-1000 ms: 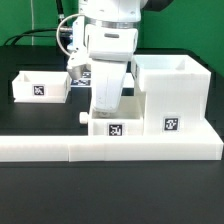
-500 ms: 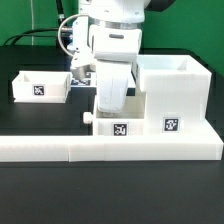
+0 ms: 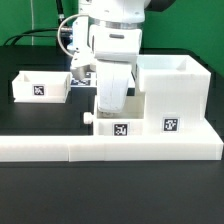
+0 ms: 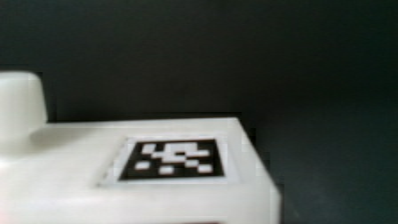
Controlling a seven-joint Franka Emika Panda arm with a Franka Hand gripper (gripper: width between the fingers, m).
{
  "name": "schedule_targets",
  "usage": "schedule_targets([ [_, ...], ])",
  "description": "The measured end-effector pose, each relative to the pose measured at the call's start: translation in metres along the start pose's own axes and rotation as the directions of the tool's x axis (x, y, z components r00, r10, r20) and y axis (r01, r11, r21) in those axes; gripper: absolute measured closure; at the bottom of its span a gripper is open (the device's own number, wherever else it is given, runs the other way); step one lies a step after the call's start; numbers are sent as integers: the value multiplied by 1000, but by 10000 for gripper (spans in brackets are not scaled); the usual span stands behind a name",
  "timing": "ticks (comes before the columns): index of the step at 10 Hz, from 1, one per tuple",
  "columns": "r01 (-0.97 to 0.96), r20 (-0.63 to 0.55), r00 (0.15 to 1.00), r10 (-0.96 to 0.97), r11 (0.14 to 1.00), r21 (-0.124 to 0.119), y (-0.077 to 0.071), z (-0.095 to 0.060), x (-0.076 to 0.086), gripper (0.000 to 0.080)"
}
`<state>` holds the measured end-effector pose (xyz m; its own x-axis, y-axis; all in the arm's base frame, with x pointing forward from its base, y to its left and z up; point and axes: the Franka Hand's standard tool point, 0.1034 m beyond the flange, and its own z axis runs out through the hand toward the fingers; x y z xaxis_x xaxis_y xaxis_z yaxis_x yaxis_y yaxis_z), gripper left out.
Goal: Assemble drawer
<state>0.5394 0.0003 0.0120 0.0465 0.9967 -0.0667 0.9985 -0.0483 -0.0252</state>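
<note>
The tall white drawer housing (image 3: 172, 92) stands at the exterior view's right, with a tag low on its front. A small tagged white tray (image 3: 120, 129) with a round knob (image 3: 88, 118) sits against the housing's left side. My gripper (image 3: 110, 108) reaches straight down onto this tray and appears shut on its wall; the fingertips are hidden by the hand. In the wrist view the tray's tag (image 4: 175, 160) fills the near field, the knob (image 4: 18, 100) is beside it, and no fingers show. A second tagged tray (image 3: 40, 88) rests at the far left.
A long low white L-shaped wall (image 3: 60, 150) runs along the front, right before the held tray and the housing. The black table (image 3: 40, 115) lies between the left tray and the arm. Cables hang behind the arm.
Between one second and half a second ago, my gripper and the knobbed tray shifted a little to the exterior view's right, toward the housing. Nothing has moved since.
</note>
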Motion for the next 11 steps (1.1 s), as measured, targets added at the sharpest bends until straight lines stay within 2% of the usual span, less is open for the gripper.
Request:
schedule_targets([
  [4,40,24,999,-40,999,-12,8,1,2,757],
  [8,28,24,999,-28,1000,-7,7,1,-3,757],
  [9,18,27,999,-19,1000,3,8,0,-4,581],
  [10,11,25,1000,-11,1000,-4,10,-5,0,445],
  [11,15,26,1000,-15,1000,-1,10,-10,3,445],
])
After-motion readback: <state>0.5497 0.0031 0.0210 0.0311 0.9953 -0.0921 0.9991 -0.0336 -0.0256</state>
